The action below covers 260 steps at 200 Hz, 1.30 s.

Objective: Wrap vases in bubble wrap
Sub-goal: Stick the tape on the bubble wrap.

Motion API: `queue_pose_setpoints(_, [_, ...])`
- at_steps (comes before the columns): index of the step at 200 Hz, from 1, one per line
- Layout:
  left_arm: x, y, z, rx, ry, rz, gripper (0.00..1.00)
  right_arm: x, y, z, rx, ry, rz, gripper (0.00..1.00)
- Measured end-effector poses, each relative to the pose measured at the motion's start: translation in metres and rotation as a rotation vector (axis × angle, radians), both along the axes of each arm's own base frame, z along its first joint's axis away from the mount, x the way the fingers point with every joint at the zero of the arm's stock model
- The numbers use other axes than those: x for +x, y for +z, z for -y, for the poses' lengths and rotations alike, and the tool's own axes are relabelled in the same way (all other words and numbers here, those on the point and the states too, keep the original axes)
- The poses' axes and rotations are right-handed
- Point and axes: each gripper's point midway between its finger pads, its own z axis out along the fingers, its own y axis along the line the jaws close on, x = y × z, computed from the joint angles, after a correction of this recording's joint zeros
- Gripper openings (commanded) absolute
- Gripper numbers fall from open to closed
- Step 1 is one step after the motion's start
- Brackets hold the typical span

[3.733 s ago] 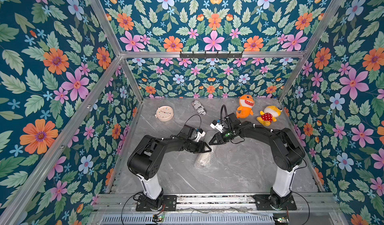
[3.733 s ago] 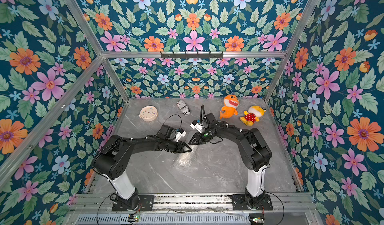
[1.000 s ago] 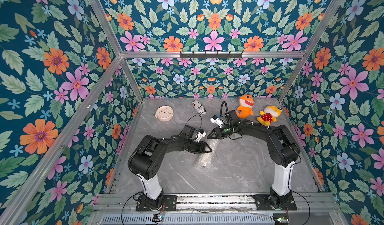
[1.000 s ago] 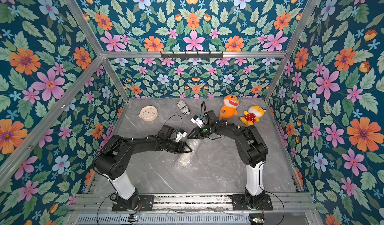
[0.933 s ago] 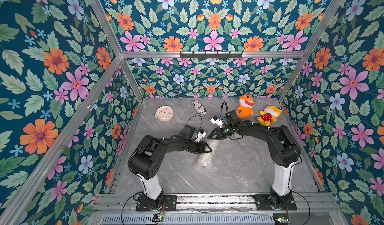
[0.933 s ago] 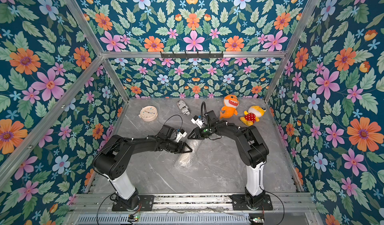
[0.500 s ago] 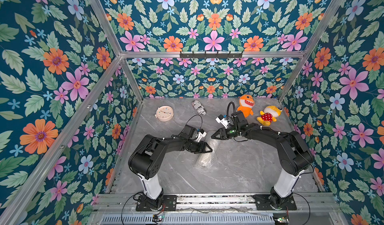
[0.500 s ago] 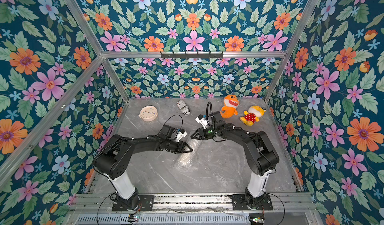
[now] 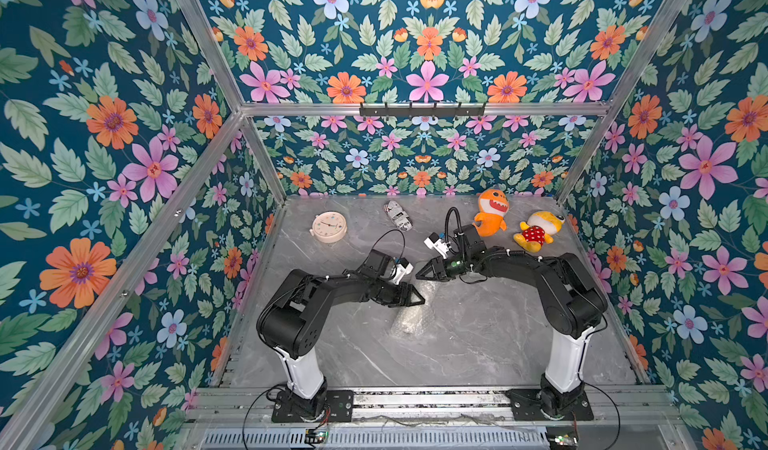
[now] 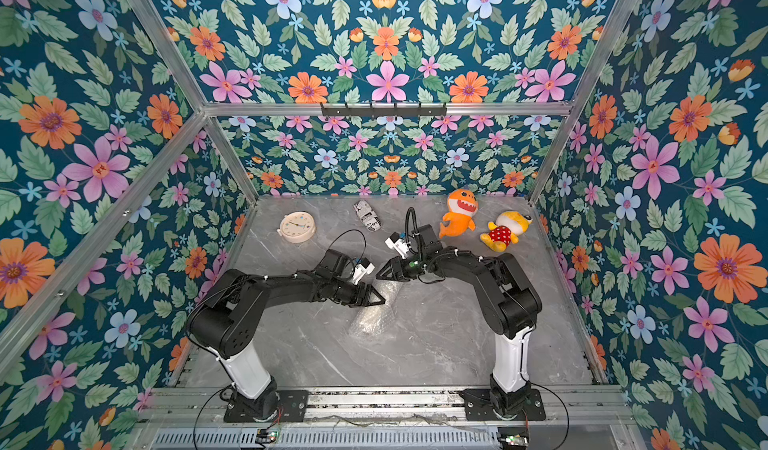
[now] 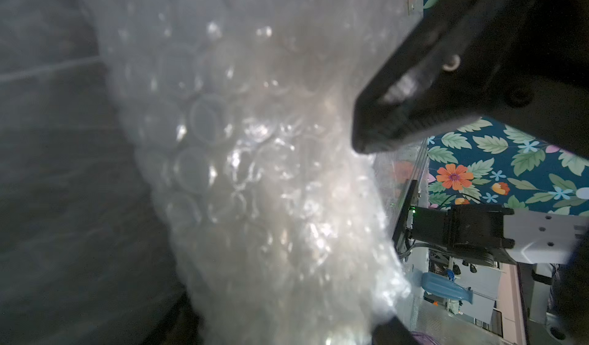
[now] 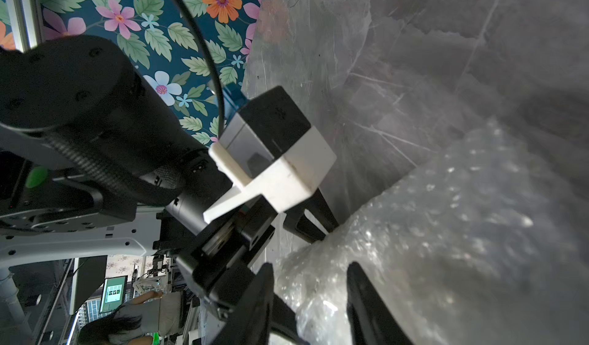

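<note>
One roll of bubble wrap lay on counter. Left gripper clamped its middle; right gripper jaws straddled wrap, grasp impossible to tell.

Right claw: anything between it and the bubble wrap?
Nothing visible. In the right wrist view the bubble wrap sits right at the right claw tips; the left claw meets the wrap off to one side.

The bubble wrap lies mid-table. Near the back edge, from the left corner rightward, sit a clock, a cylinder, a plush shark and a second plush toy.
</note>
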Motion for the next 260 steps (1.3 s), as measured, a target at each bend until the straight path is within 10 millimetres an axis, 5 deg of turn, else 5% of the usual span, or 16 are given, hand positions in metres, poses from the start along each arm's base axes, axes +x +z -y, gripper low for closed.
queue_pose_setpoints(123, [-0.002,0.001,-0.001,0.008,0.001,0.010,0.27,-0.007,-0.019,-0.009,-0.084,0.034,0.026,0.38])
queue_pose_setpoints(197, [-0.005,0.000,0.000,-0.009,-0.003,0.008,0.25,0.006,0.030,0.013,-0.077,-0.056,0.076,0.39])
queue_pose_setpoints(260, [-0.005,0.000,0.000,-0.014,0.002,-0.001,0.24,-0.015,0.007,-0.004,-0.054,-0.010,-0.039,0.36])
